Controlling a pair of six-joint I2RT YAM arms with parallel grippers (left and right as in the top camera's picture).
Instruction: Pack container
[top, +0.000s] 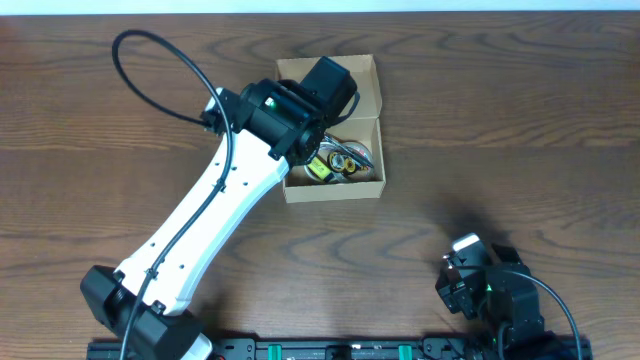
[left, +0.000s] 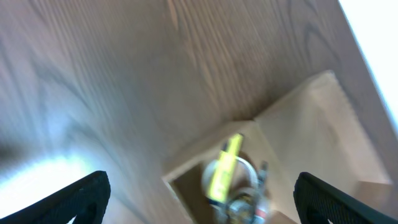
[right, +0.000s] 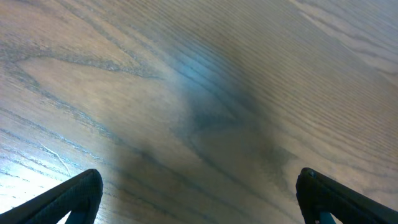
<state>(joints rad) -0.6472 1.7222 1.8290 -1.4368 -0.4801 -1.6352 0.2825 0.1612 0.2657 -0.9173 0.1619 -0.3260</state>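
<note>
Left wrist view: left gripper (left: 202, 196), spread wide, hangs over the open container (left: 311, 124)

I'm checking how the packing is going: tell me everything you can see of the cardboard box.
The cardboard box is small, tan, plain and rectangular, resting flat on the wooden table. Its hinged flap lid lies open on the far side. Inside sit a yellow item and clear roundish things, too blurred to name. The left arm hangs over its left part, hiding it.

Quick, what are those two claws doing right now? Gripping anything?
Left gripper: open, holding nothing, above the box.
Right gripper: open, holding nothing, over the table.
</note>
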